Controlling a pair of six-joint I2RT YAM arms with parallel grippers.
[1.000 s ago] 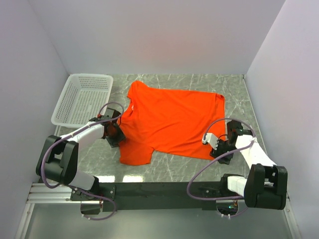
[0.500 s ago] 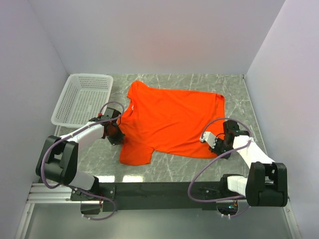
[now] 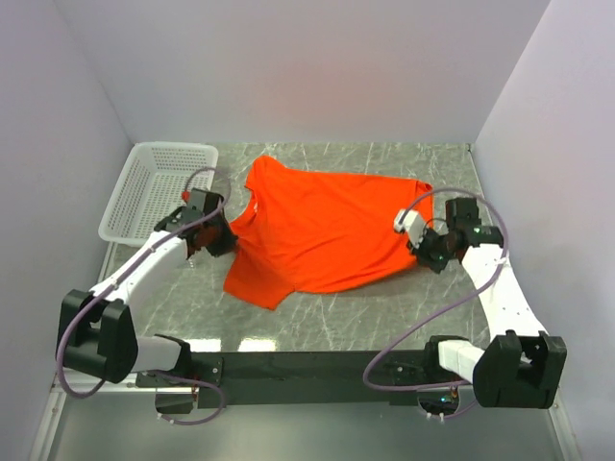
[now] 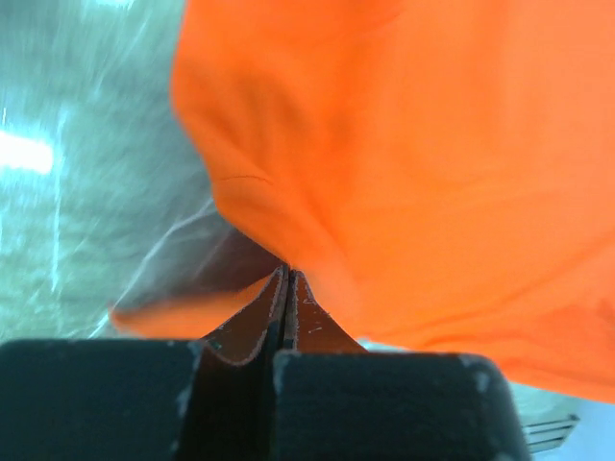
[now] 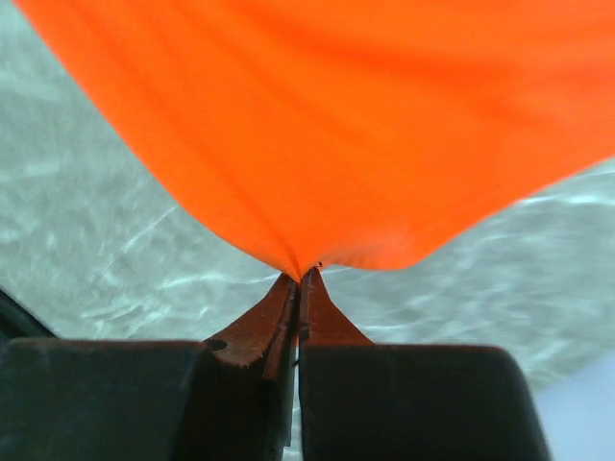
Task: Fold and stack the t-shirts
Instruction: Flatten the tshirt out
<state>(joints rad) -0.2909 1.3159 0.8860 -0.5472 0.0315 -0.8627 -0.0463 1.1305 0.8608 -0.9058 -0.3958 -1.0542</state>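
Over the middle of the desk (image 3: pixel 336 327), gripping the t-shirt (image 3: pixel 327 226) in clenched left pincer (image 3: pixel 223 240) and right pincer (image 3: pixel 423 252), seemingly starting a fold, needing an even carry across.

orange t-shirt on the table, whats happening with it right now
Two robot arms grip the bright orange-red cloth t-shirt on the grey marbled table. The left gripper is shut on its left edge by the sleeve, the right gripper on its right hem corner, both holding that cloth raised. A white plastic mesh basket sits at far left.
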